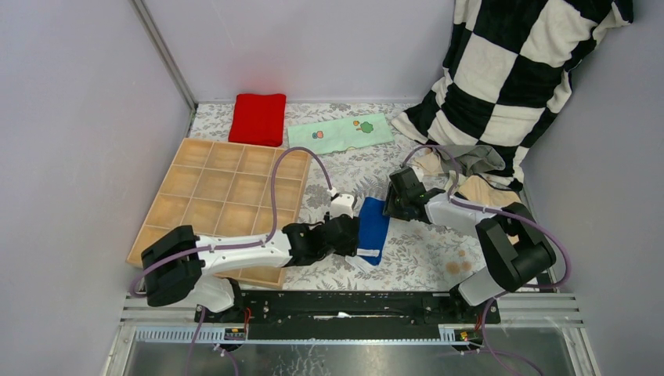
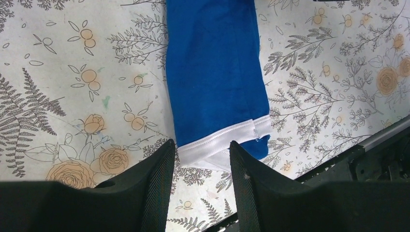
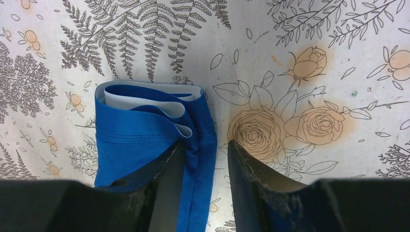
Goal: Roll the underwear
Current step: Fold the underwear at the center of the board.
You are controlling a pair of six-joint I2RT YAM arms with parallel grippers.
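The blue brief (image 1: 373, 227) is lying on the floral-covered bench (image 1: 427, 254), folded into a narrow strip. It is sitting just beside the right side of the wooden tray (image 1: 219, 196), level with the tray's near corner.

The left claw (image 2: 200, 147) is reaching in from the tray's side, its arm passing over the tray's near edge, and is hovering at the near end of the strip. Its jaws are standing apart. The white waistband (image 2: 217, 140) is showing in the gap between the two black fingertips (image 2: 162, 159), lying flat and unpinched.

The right claw (image 3: 205, 145) is coming in at the side of the brief turned away from the tray. Its jaws are also standing apart and clamping nothing. The brief's layered edge is sitting against the inner face of one finger (image 3: 169, 174), while bare bench is showing between the cloth and the other finger.

Other briefs (image 1: 474, 168), grey and beige, are lying in a loose heap well apart from the tray, farther to its right, at the foot of a black-and-white checkered cushion (image 1: 509, 70). A red cloth (image 1: 258, 117) is lying folded just beyond the tray's far edge. A mint cloth (image 1: 341, 133) with cartoon prints is lying beyond the tray's far right corner.
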